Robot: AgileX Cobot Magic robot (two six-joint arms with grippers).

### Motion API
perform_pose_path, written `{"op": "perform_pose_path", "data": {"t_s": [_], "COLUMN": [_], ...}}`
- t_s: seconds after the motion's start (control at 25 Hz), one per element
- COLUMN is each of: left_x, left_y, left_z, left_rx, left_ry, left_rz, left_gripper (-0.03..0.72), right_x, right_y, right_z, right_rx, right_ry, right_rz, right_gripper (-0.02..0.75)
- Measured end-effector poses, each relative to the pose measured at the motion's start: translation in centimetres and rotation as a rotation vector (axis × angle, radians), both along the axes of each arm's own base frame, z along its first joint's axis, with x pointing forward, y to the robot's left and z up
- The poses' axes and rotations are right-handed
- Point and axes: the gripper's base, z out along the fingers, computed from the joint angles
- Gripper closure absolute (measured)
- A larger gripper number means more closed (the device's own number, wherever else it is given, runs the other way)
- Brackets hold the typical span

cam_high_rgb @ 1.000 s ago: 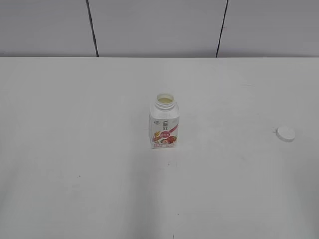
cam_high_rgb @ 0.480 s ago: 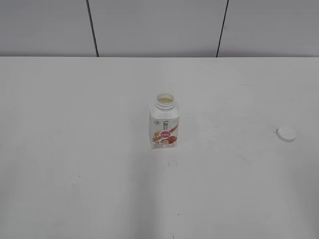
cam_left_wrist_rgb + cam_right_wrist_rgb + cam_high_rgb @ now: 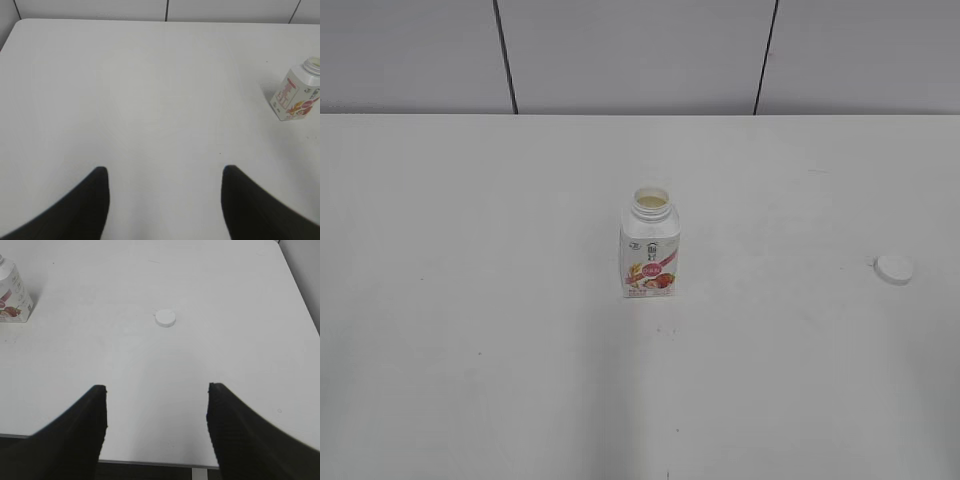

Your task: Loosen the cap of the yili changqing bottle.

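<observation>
The yili changqing bottle [image 3: 650, 247] stands upright at the middle of the white table, its neck open with no cap on it. It also shows in the left wrist view [image 3: 297, 96] and at the left edge of the right wrist view [image 3: 12, 296]. The white cap [image 3: 894, 268] lies flat on the table far to the bottle's right, and shows in the right wrist view [image 3: 165, 318]. My left gripper [image 3: 164, 172] is open and empty, well short of the bottle. My right gripper [image 3: 156, 390] is open and empty near the table's front edge, short of the cap.
The white table [image 3: 470, 300] runs back to a grey panelled wall [image 3: 640, 50]. Its front edge shows in the right wrist view [image 3: 150, 461]. Neither arm shows in the exterior view.
</observation>
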Motion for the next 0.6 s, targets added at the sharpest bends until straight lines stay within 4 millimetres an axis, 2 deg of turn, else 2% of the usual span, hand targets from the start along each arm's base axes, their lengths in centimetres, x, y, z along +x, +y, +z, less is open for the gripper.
{"op": "perform_pose_path", "data": {"t_s": [0.6], "left_x": [0.00], "left_y": [-0.01], "left_z": [0.00], "left_rx": [-0.001], "left_ry": [0.000], "left_rz": [-0.001], "left_gripper": [0.261], "right_x": [0.00], "right_y": [0.01], "right_z": [0.00], "right_rx": [0.001], "right_ry": [0.000], "right_rz": [0.001], "right_gripper": [0.237]}}
